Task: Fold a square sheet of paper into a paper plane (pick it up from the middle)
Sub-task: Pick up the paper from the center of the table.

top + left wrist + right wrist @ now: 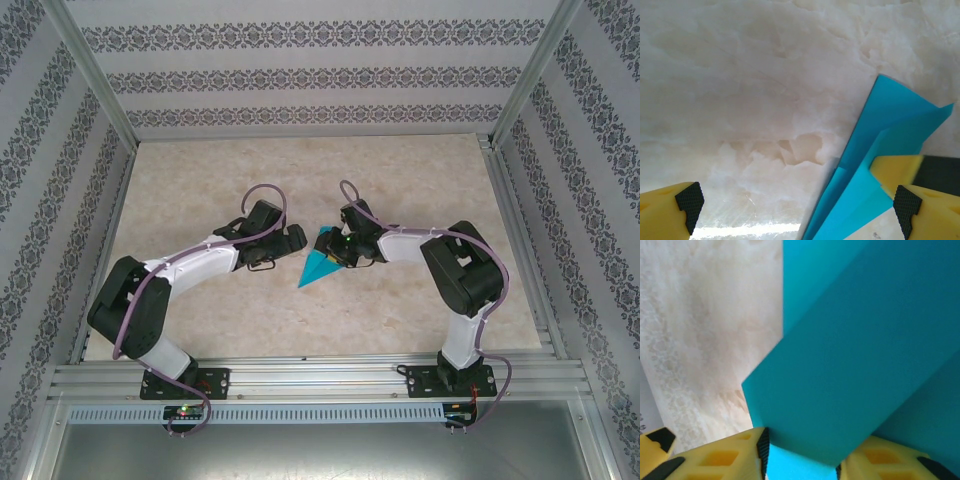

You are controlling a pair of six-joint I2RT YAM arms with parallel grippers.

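The teal-blue paper (318, 268) lies mid-table, folded into a narrow pointed dart whose tip points toward the near left. My right gripper (335, 252) is at its wide end. In the right wrist view a raised flap of the paper (855, 355) spans the gap between the jaws of the right gripper (800, 460), which stand partly apart with a pad at each edge of the flap. My left gripper (293, 240) hovers just left of the paper. Its jaws (797, 205) are wide open with nothing between them, and the layered paper (885, 130) passes by its right fingertip (905, 205).
The marble-patterned tabletop (200, 180) is ringed by an aluminium frame (300, 375) and patterned walls. One yellow finger of the right gripper (890, 170) rests on the paper in the left wrist view.
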